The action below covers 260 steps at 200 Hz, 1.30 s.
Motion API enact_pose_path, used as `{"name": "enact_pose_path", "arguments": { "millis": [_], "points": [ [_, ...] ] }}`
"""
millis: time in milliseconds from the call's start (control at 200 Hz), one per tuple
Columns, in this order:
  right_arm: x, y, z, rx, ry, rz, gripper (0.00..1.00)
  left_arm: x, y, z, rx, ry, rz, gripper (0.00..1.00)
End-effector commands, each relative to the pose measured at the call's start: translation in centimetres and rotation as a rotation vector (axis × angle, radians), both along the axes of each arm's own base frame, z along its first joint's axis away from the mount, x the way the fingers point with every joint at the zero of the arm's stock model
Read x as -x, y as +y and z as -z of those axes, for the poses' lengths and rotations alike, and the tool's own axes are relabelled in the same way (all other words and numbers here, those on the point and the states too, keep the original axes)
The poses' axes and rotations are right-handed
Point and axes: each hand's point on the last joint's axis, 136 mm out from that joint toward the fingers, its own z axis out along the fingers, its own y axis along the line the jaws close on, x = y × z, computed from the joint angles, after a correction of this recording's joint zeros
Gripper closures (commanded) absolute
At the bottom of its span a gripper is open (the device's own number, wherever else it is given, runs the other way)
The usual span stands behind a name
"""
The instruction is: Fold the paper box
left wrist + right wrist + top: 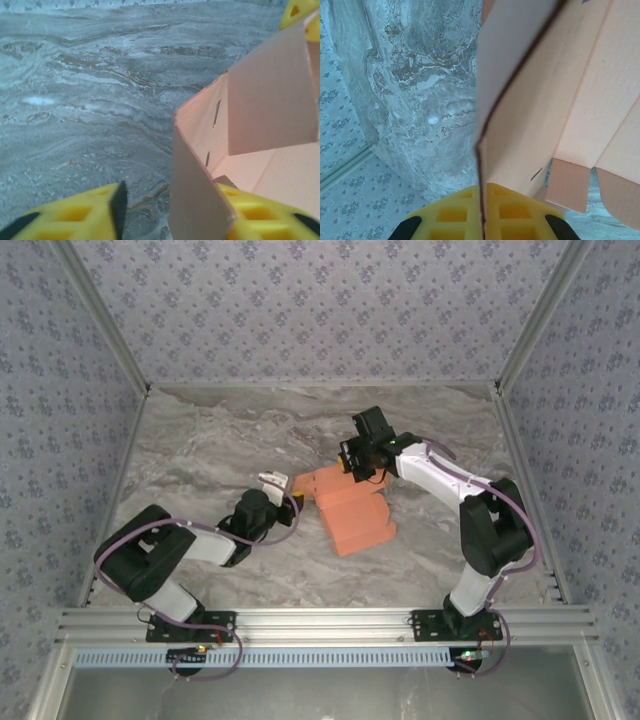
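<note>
Two robot arms work at the far end of a half-folded carton on a grey marbled table (200, 450). The salmon-orange thin-cardboard paper box (352, 512) has its far end between the two sets of fingers. Its long axis runs away from them toward the near table edge, slanting right, and its walls are partly raised at the end they work on.

The right gripper (362, 466) is the one with a hold. Its yellow latticed fingers (507, 212) are pressed together on the edge of an upright panel (520, 75), which rises straight ahead of them while the remaining sheet spreads off to their right.

The left gripper (274, 480) has its yellow fingers (75, 220) spread and pinches nothing. A raised flap (200, 200) stands in the gap, close against the right-hand finger, and the slotted interior opens ahead and to the right.

On this evidence the next fold turns on that flap, which the left arm looks better placed to press inward while the right steadies the wall.
</note>
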Motion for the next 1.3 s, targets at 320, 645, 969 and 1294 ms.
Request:
{"name": "enact_pose_path", "arguments": {
  "millis": [320, 645, 969, 1294],
  "points": [
    [-2.2, 1.0, -1.5, 0.011, -0.216, -0.274, 0.96, 1.9, -2.3, -9.7, 0.048, -0.129, 0.237, 0.2],
    [-1.7, 1.3, -0.8, 0.029, -0.224, -0.322, 0.95, -2.8, -0.4, -6.2, -0.007, 0.0, 0.195, 0.22],
    [-1.0, 2.1, 1.0, -0.002, -0.207, -0.313, 0.9, -3.0, -2.8, -3.2, -0.034, 0.082, 0.297, 0.27],
    [-0.4, 2.4, 2.8, -0.077, -0.19, -0.293, 0.8, -3.5, -3.0, -0.9, -0.093, 0.139, 0.272, 0.29]
  ]
}}
